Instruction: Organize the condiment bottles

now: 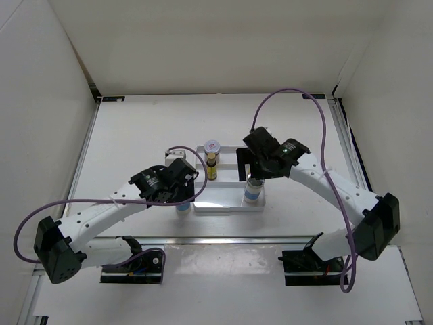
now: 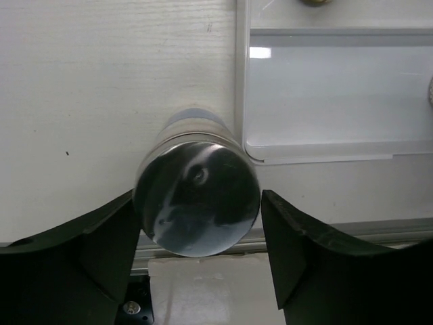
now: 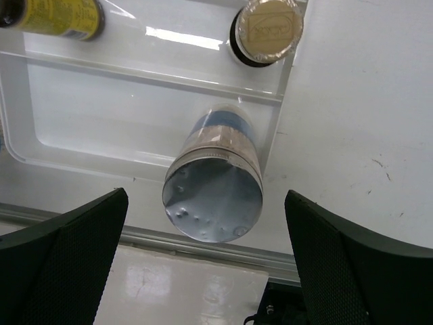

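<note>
About halfway: the tray (image 1: 230,204) is part-filled, and the left shaker (image 2: 196,200) waits outside it.

The right shaker (image 3: 213,196) stands in the tray's near slot, with my right fingers (image 3: 74,257) spread wide on either side, well clear of it. A slim dark bottle (image 1: 212,168) and a tan-capped bottle (image 3: 267,30) stand in the slot beyond, and a red-lidded jar (image 1: 212,145) seems to sit at the far end. The left shaker stands on the surface (image 2: 101,81) just beside the tray's left wall. My left fingers (image 2: 95,257) bracket its silver cap closely, though I cannot tell whether they grip it. I judge that this shaker and a pale item (image 1: 177,154), half hidden behind the left arm (image 1: 101,217), remain to be placed.
</note>
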